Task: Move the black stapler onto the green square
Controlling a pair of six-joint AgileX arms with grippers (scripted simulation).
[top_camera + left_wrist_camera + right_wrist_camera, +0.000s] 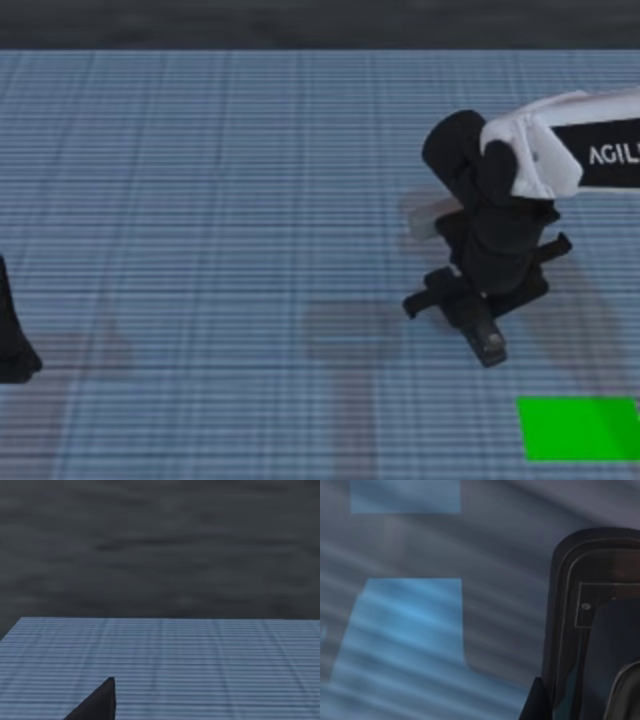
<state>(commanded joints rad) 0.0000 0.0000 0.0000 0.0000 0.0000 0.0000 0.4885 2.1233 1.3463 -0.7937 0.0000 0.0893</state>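
The black stapler pokes out from under my right gripper at the table's right. In the right wrist view the stapler fills the side of the picture, with one dark fingertip pressed against its edge; the gripper looks shut on it. The green square lies flat at the front right corner, a short way beyond the stapler's free end. My left gripper is parked at the left edge; a single fingertip shows far off to one side, so it stands open with nothing in it.
The blue striped table spreads to the left of my right arm. Its white forearm reaches in from the right edge. Grey shadows fall on the middle of the table.
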